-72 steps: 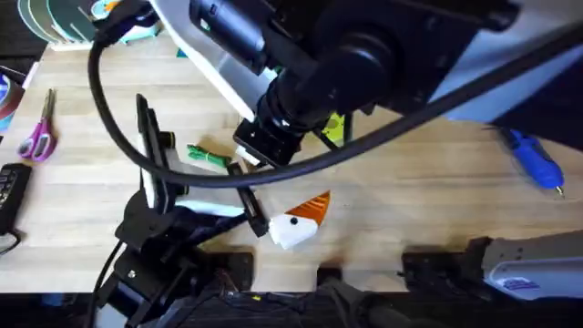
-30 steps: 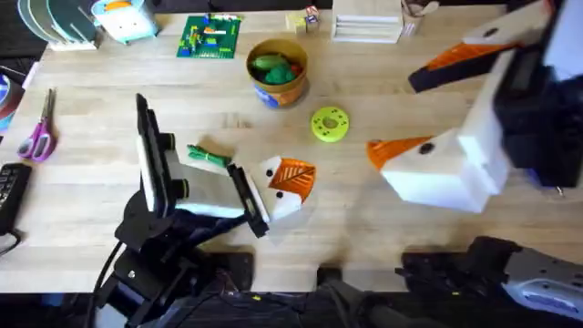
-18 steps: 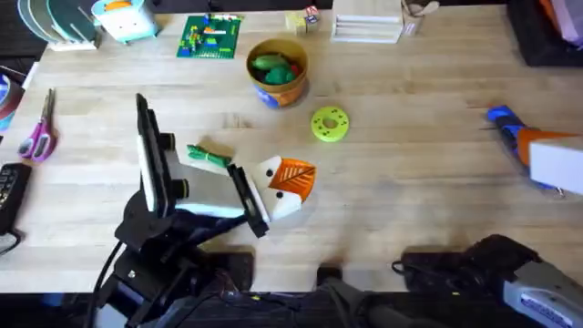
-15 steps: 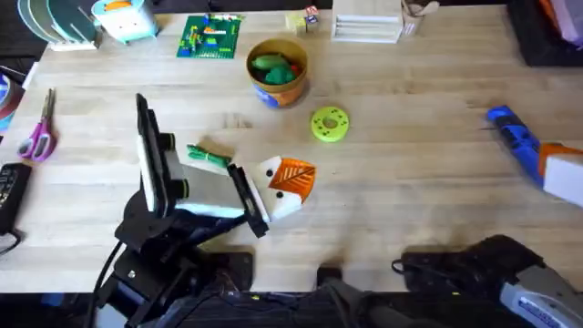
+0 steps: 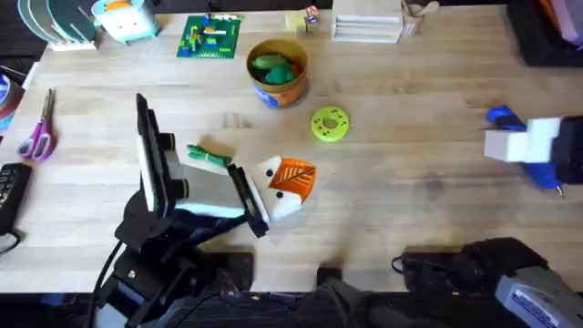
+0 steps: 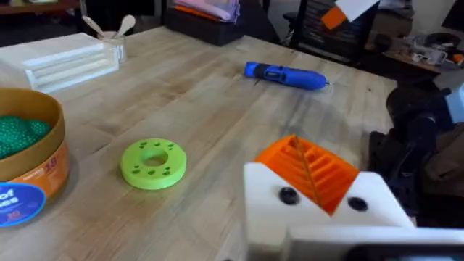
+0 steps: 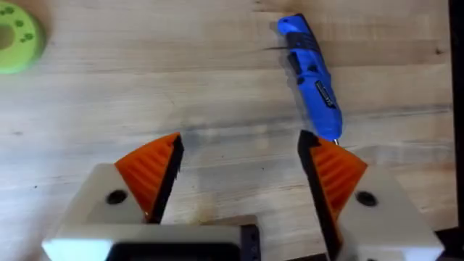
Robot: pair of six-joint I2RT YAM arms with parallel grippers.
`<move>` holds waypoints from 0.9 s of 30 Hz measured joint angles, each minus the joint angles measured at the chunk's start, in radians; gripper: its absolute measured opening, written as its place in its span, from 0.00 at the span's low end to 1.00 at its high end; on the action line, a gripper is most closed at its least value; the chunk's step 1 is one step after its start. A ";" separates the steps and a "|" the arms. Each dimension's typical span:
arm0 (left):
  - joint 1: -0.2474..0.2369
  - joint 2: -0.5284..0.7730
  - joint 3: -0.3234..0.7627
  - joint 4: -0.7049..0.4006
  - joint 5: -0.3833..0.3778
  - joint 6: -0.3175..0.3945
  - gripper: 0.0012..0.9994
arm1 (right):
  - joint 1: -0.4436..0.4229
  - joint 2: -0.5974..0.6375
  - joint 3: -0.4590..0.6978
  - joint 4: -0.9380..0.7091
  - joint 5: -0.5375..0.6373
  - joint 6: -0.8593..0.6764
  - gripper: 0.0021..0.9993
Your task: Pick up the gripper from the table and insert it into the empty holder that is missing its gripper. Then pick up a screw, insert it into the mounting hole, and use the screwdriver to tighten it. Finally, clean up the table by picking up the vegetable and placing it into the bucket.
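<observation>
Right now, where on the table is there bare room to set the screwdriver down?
Bare wood lies between the yellow-green disc and the screwdriver, and in front of that toward the arm bases. It is crowded around the left end effector, the green vegetable and the bucket.

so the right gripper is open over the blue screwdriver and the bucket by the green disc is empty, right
Not quite: the bucket is not empty. The overhead view shows green items inside it, and the left wrist view shows green at its rim too. The rest holds: the right gripper is open above the table with the blue screwdriver just ahead of its fingers, and the bucket stands near the green disc.
</observation>
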State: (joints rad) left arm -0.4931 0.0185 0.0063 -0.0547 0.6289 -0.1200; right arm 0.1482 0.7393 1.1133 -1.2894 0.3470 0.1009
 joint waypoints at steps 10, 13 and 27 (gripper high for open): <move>0.000 0.000 0.000 0.000 0.000 0.000 0.02 | -0.350 0.304 -0.005 0.141 -0.114 -0.187 0.99; 0.000 0.000 0.000 0.000 0.000 0.000 0.02 | -0.463 0.385 -0.005 0.191 -0.136 -0.250 0.99; 0.000 0.000 0.000 0.000 0.000 0.000 0.02 | -0.690 0.695 -0.006 0.423 -0.147 -0.675 0.99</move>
State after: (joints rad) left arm -0.4931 0.0185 0.0063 -0.0547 0.6289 -0.1200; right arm -0.5417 1.4341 1.1076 -0.8667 0.2004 -0.5742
